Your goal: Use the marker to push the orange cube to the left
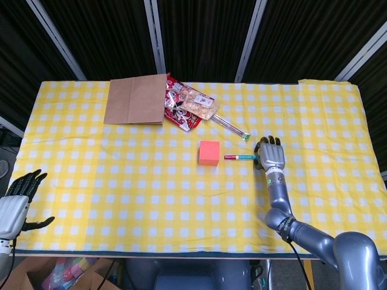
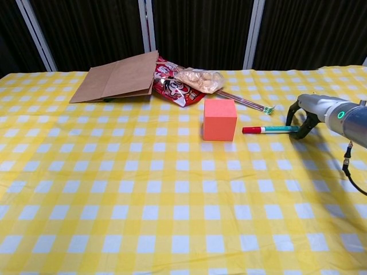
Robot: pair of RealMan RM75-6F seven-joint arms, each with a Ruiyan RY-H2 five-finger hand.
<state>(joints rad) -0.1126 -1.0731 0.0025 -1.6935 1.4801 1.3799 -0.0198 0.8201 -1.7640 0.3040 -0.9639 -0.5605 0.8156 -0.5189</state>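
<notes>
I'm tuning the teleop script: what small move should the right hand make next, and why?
Probably close the right hand firmly on the marker before pushing. Its fingers arch over the marker's green end, but a firm grip is not evident. The marker lies flat, its red tip pointing at the orange cube with a small gap between them, so a secured marker could then slide left into the cube.

Both my views are bright and evenly lit from overhead. The table [image 1: 91,181] cloth shows no glare. Shadows are short and soft; the orange cube [image 2: 219,119] casts little. Focus is sharp throughout. The backdrop stays dark. Slight bowing appears at the chest view's edges.
</notes>
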